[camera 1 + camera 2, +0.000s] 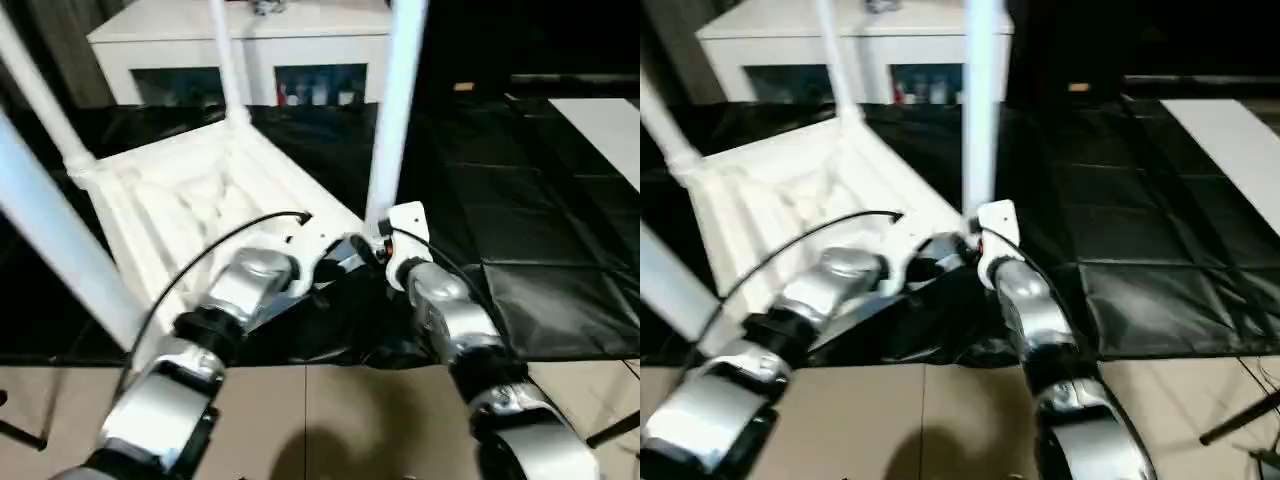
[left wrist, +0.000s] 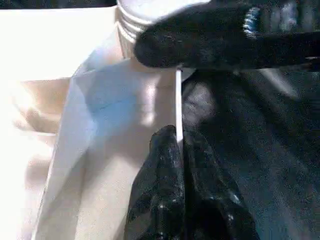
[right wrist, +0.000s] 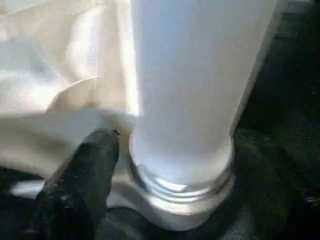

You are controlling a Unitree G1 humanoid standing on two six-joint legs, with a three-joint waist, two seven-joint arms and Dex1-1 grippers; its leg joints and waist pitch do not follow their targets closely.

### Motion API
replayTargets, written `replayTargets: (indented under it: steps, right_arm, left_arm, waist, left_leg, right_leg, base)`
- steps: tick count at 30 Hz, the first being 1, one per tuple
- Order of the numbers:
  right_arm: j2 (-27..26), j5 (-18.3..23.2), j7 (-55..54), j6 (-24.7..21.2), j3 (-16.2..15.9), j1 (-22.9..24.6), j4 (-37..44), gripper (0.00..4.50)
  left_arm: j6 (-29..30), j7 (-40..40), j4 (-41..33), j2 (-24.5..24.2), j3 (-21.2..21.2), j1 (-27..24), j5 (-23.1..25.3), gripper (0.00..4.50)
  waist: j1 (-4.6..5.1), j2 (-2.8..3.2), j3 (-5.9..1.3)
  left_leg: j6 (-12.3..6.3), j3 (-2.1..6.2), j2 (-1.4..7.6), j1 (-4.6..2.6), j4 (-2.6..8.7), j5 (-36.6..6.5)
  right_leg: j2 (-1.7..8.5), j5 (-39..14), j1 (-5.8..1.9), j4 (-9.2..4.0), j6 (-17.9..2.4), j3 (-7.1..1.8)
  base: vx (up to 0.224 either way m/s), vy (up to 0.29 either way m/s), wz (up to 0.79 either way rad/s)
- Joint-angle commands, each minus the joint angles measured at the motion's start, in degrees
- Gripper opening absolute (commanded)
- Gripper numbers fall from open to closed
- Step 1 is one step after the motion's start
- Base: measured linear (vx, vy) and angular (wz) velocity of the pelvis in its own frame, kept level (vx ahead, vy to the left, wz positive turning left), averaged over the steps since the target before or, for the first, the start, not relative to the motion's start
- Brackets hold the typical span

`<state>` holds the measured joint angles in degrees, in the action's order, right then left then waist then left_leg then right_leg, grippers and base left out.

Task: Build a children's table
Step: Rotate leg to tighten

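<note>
Nearest the camera, both silver forearms reach forward over the edge of the black-covered work table (image 1: 560,300) and meet at the near corner of the upside-down table top (image 1: 190,200). The left gripper (image 2: 179,145) is pinched shut on the thin side wall of that top, right beside the corner socket (image 3: 185,200). The right gripper (image 3: 165,165) sits at the base of the near leg (image 1: 395,110); one black finger (image 3: 87,165) lies beside the leg's threaded end, and the fingers are opening. That leg stands upright in its socket, with thread rings showing, so it probably needs more turning. Three more legs stand in the other corners, so the build looks nearly done. Beyond is a white cabinet (image 1: 240,40).
</note>
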<state>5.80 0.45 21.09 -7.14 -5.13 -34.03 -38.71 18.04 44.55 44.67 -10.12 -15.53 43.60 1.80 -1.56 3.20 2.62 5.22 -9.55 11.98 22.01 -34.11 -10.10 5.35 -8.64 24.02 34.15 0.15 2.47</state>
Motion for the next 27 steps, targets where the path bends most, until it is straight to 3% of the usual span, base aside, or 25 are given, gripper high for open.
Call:
replayTargets:
  steps: [1,5,8,14,16,21,27]
  right_arm:
    - [1.79,0.88,8.27,0.62,-3.05,0.71,4.11,3.82]
    - [9.55,2.73,23.80,2.95,-6.00,4.16,9.91,3.82]
    - [11.69,5.34,30.28,0.95,-5.77,4.98,12.10,3.82]
    - [14.16,6.99,38.22,-0.72,-8.49,5.46,14.64,3.82]
    - [14.66,6.56,39.99,-0.58,-9.37,5.60,14.76,3.82]
    - [16.00,4.69,42.98,0.51,-11.05,5.85,14.38,3.82]
    - [17.58,4.80,44.02,0.53,-11.00,5.80,14.19,3.66]
  left_arm:
    - [0.50,5.89,-2.91,-2.07,-1.38,-1.66,-0.58,0.00]
    - [2.12,16.16,-8.88,-6.89,-4.07,-4.73,-2.37,0.00]
    - [2.31,22.50,-13.19,-10.08,-5.71,-6.46,-3.90,0.00]
    - [5.27,28.65,-19.98,-13.72,-6.11,-8.64,-5.77,0.00]
    - [5.75,29.48,-21.25,-14.43,-6.20,-9.06,-6.06,0.00]
    - [6.01,29.72,-21.48,-14.76,-6.19,-9.32,-5.90,0.00]
    - [7.06,29.68,-22.72,-15.12,-6.15,-9.76,-5.89,0.00]
  waist:
    - [-0.40,-0.50,-4.15]
    - [-0.75,-0.45,-4.29]
    - [-0.94,-0.28,-4.23]
    - [-1.72,-0.40,-3.97]
    - [-1.81,-0.30,-3.83]
    - [-1.77,-0.45,-3.73]
    - [-1.74,-0.44,-3.97]
  left_leg:
    - [-3.70,-0.45,-0.14,-0.32,4.02,-12.90]
    - [-5.99,-0.61,0.16,-0.46,3.68,-10.26]
    - [-6.30,-0.69,0.31,-0.74,3.77,-11.34]
    - [-4.13,-0.93,0.65,-1.41,4.06,-13.96]
    - [-3.79,-0.87,0.58,-1.12,4.19,-14.09]
    - [-2.73,-0.79,0.39,-1.14,4.28,-15.36]
    - [-3.24,-0.73,0.32,-0.87,4.07,-12.76]
  right_leg:
    - [1.60,-11.41,-3.68,-3.76,-12.79,-0.80]
    - [1.35,-3.96,-3.78,-2.87,-15.71,-0.83]
    - [1.42,-4.74,-3.71,-2.83,-16.62,-0.82]
    - [1.42,-9.07,-3.03,-3.13,-15.89,-1.11]
    - [1.45,-9.68,-3.12,-3.10,-15.49,-1.07]
    - [1.46,-13.44,-3.03,-3.51,-13.97,-1.16]
    - [1.42,-10.45,-3.28,-3.17,-14.24,-1.15]
  base:
    - [0.000,0.000,0.00]
    - [0.000,0.000,0.00]
    - [0.000,0.000,0.00]
    - [0.000,0.000,0.00]
    - [0.000,0.000,0.00]
    - [0.000,0.000,0.00]
    - [0.000,0.000,0.00]
